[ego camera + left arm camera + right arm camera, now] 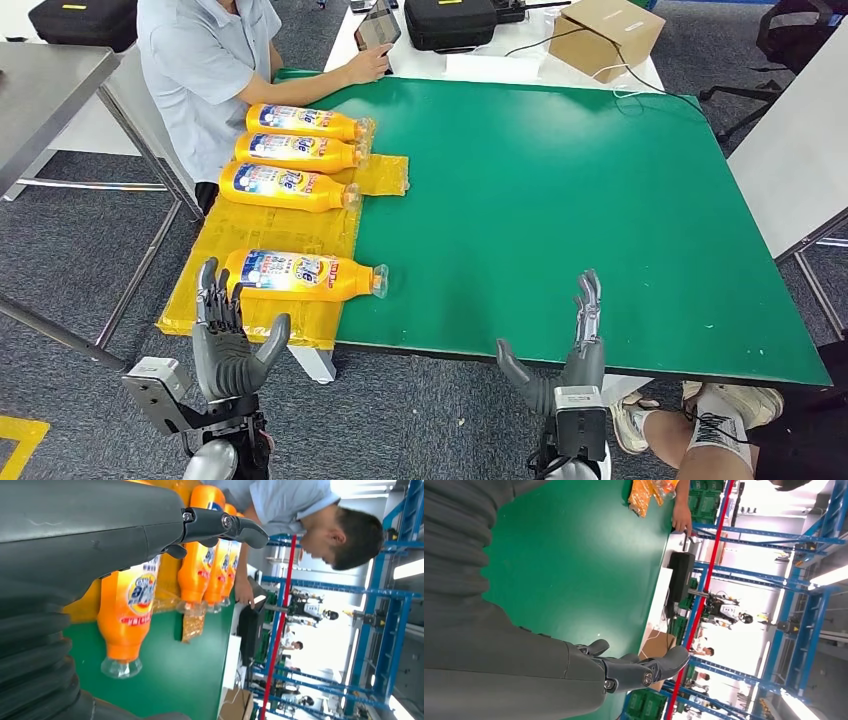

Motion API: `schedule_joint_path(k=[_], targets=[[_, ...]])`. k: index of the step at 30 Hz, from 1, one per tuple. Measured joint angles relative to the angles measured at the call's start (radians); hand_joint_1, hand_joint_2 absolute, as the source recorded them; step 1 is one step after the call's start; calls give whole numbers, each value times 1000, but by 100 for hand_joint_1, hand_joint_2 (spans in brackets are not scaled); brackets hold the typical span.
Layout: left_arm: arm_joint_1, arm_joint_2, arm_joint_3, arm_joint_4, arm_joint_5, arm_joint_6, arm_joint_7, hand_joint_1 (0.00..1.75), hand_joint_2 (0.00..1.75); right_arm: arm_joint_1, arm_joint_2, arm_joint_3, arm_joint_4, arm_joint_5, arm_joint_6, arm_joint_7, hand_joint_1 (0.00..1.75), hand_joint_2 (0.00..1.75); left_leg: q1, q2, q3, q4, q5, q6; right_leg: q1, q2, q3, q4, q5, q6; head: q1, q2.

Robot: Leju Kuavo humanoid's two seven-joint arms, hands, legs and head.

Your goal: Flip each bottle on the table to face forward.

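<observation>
Both arms enter the head view from the bottom edge. At lower left, the left robot hand (pixel 228 340) stands upright with its fingers spread and nothing in it, its fingertips at the near edge of the yellow mat (pixel 285 228). At lower centre, the right robot hand (pixel 570 350) is likewise raised and spread, holding nothing, at the near edge of the green counter (pixel 560 190). Just above the left robot hand lies the nearest bottle (pixel 302 274), on its side with its long axis running left to right, clear cap toward the right, label up. Three more bottles (pixel 290 152) lie in a close row at upper left, parallel to it, caps also pointing right. A person in a light blue shirt (pixel 205 70) sits at the upper left holding a tablet (pixel 378 26). A cardboard box (pixel 607 36) sits at the top right of centre.

From the left wrist view, the left robot hand's dark fingers (pixel 220 525) extend over the bottles, apart and touching none. The nearest bottle (pixel 127 610) runs top to bottom in the frame, cap downward.

From the right wrist view, the right robot hand's fingers (pixel 644 670) reach out over bare green counter (pixel 574 560), holding nothing.
</observation>
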Motion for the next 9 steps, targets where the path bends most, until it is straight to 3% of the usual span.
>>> schedule_joint_path(k=[2, 6, 7, 8, 9], targets=[[7, 0, -12, -4, -8, 5, -1, 0, 175, -1, 0, 0, 4, 5, -1, -2, 0, 175, 0, 0, 0, 0, 0, 0, 0, 0, 0, 0, 0, 0, 0, 0], [22, 2, -31, -11, -37, 22, 12, 0, 175, -6, 0, 0, 13, 15, -16, -3, 0, 0, 0, 0, 0, 0, 0, 0, 0, 0, 0, 0, 0, 0, 0, 0], [26, 3, -36, -13, -46, 24, 20, 0, 175, -8, 0, 0, 16, 16, -24, -3, 0, 0, 0, 0, 0, 0, 0, 0, 0, 0, 0, 0, 0, 0, 0, 0], [30, 5, -41, -13, -56, 26, 29, 0, 175, -12, 0, 0, 21, 16, -34, -3, 0, 44, 0, 0, 0, 0, 0, 0, 0, 0, 0, 0, 0, 0, 0, 0], [32, 6, -43, -13, -60, 27, 34, 0, 175, -14, 0, 0, 23, 17, -38, -3, 0, 58, 0, 0, 0, 0, 0, 0, 0, 0, 0, 0, 0, 0, 0, 0]])
